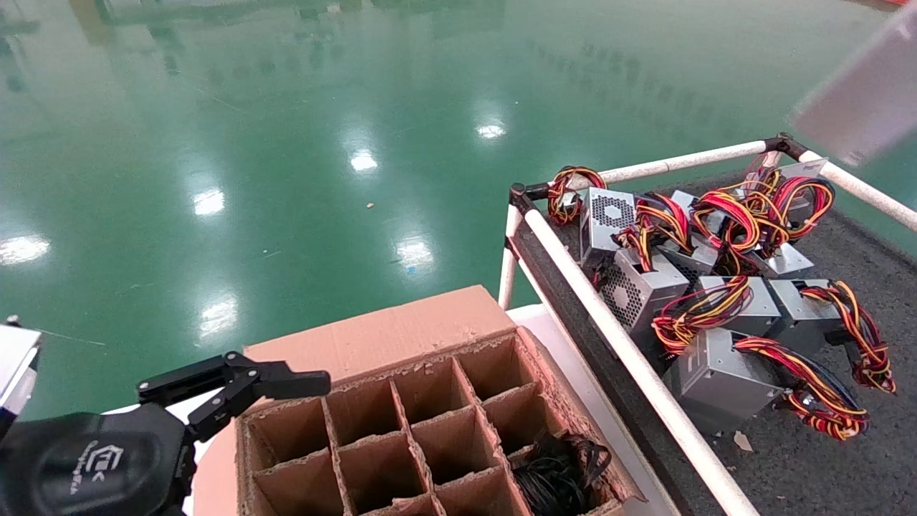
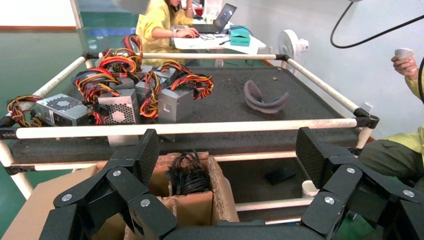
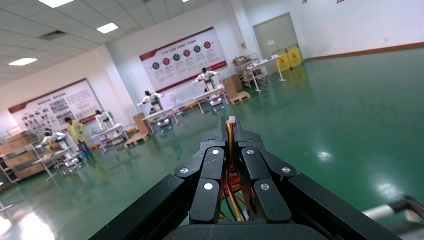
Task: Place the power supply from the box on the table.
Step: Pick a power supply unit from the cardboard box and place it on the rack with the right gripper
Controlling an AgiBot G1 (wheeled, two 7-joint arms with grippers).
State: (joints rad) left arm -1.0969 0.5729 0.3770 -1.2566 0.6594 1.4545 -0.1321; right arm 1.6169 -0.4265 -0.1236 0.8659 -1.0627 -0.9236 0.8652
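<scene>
The right gripper (image 3: 231,131) pinches a power supply's wires (image 3: 230,150) high above the green floor (image 3: 350,115), a blurred grey unit (image 1: 867,93) showing over the table (image 1: 824,459)'s far corner. The left gripper (image 2: 227,157), fingers spread, hovers at the box (image 1: 401,337)'s left edge. Other supplies (image 1: 716,287) crowd the table's far-left corner; black cable (image 1: 559,473) fills one cell.

Glossy green floor (image 1: 286,143), white walls (image 3: 350,20), ceiling light panels (image 3: 107,28).

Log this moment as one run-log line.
right tool: shut on wires, raised | left tool: open, beside box | box: visible cells hold only black cable | table: many power supplies
</scene>
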